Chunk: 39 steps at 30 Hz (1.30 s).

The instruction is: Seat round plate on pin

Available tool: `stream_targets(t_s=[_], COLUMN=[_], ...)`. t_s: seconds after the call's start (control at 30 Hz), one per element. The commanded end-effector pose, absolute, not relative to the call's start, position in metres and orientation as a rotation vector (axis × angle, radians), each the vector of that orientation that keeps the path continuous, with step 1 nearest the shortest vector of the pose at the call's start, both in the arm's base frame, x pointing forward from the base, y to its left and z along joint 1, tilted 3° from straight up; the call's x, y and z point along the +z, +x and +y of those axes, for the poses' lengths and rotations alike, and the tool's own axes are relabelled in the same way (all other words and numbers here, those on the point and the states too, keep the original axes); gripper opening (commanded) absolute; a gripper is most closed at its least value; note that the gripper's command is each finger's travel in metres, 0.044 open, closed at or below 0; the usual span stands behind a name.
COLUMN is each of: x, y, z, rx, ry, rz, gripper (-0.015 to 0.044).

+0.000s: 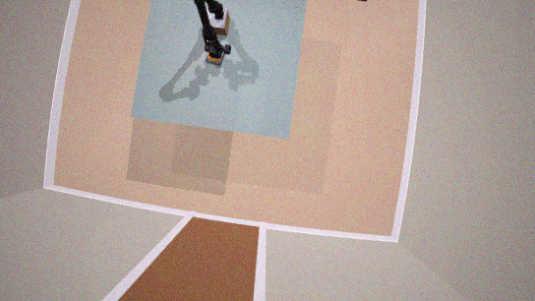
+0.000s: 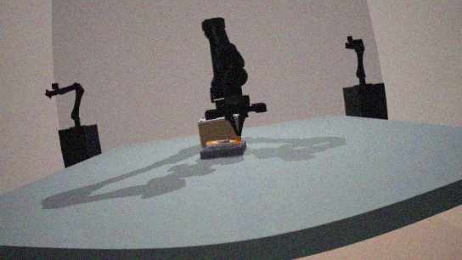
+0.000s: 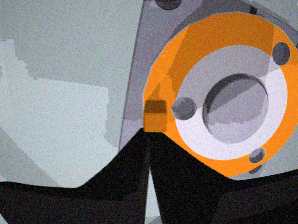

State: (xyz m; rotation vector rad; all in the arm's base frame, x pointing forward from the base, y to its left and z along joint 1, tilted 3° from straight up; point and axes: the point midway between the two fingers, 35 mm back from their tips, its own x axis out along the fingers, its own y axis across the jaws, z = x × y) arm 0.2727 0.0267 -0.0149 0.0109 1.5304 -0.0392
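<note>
The round plate (image 1: 213, 60) (image 2: 209, 144) (image 3: 215, 31) has an orange rim and a white inner face, and it lies over the square grey base (image 2: 221, 153) (image 3: 156, 30). In the wrist view, the round post (image 3: 237, 112) shows through its centre opening. The orange tab (image 3: 155, 120) is at the plate's left edge, and the small hole (image 3: 184, 108) beside it looks grey inside. I cannot tell whether the pin is in it, or whether the plate is fully flat. My gripper (image 2: 239, 136) (image 3: 148, 135) is shut and empty, its tips right at the tab; contact is unclear.
A brown box with a white top (image 1: 223, 26) (image 2: 216, 130) stands behind the base, by the arm. Two other dark arms stand on black pedestals (image 2: 81, 145) (image 2: 366, 102) in the background. The arm casts shadows across the pale blue table top (image 1: 256, 109) (image 2: 276, 196).
</note>
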Motion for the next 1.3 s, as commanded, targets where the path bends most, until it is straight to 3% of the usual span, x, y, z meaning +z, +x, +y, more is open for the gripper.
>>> stream_targets(t_s=[0.0, 1.27], x=[-0.0128, -0.0120], y=[0.2800, 0.2876], z=[0.0278, 0.0275], rx=[-0.040, -0.040], ry=[0.018, 0.018], rz=[1.505, 1.505], gripper=[0.0000, 0.0000])
